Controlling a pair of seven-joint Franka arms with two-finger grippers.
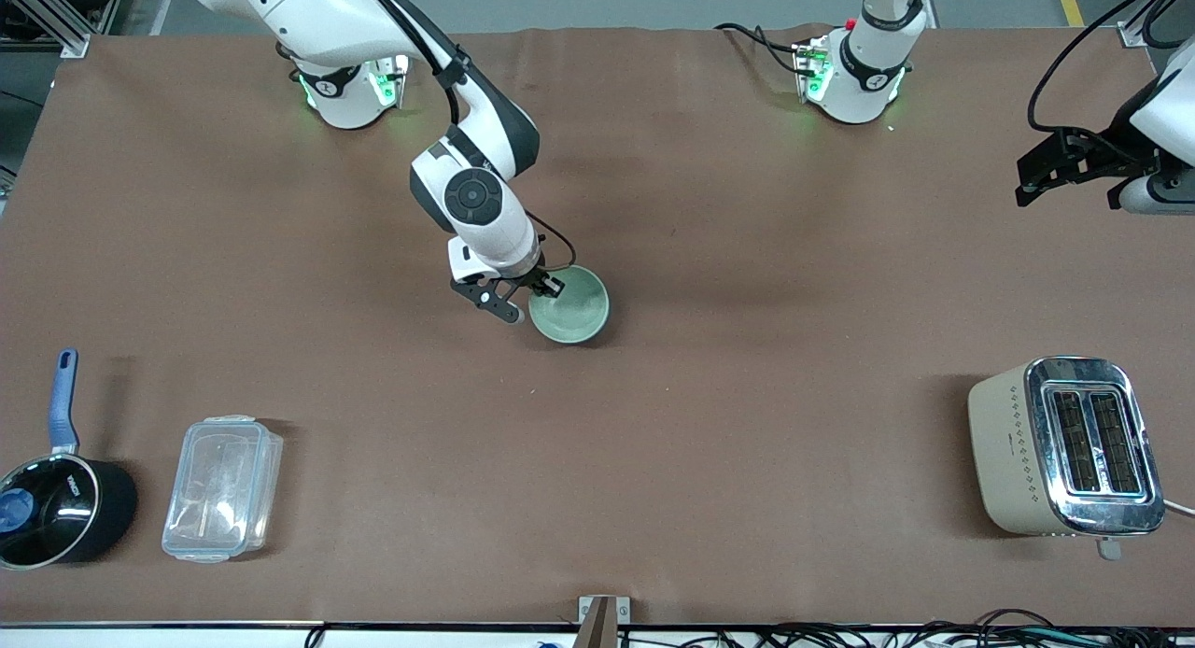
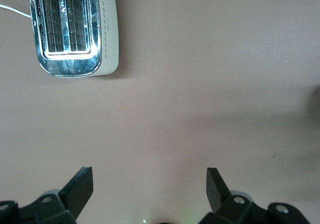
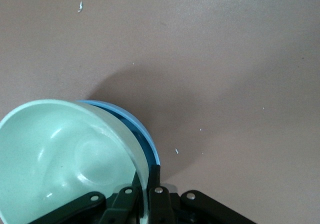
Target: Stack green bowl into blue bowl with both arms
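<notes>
1. My right end effector [image 1: 540, 293] is down at the middle of the tabletop [image 1: 747, 396], its fingers [image 3: 156, 196] pinching the rim of the green bowl [image 1: 571, 304]
2. In the right wrist view the green bowl [image 3: 65, 154] sits nested inside the blue bowl [image 3: 145, 139]; only a sliver of blue rim shows around the green one, and one finger runs inside the green wall while the other sits in the gap by the blue rim
3. From the front view I see only the green bowl; the blue one under it is hidden there
4. My left end effector [image 1: 1074, 167] waits in the air over the left arm's end of the tabletop, fingers [image 2: 80, 186] spread wide and holding nothing
5. The left wrist view looks down on bare tabletop and the toaster [image 2: 72, 29]
6. The toaster [image 1: 1064, 447] stands toward the left arm's end, nearer to the front camera than the bowls
7. A black saucepan [image 1: 61, 508] with a blue handle and a clear plastic container [image 1: 222, 489] sit side by side toward the right arm's end, well apart from the bowls
</notes>
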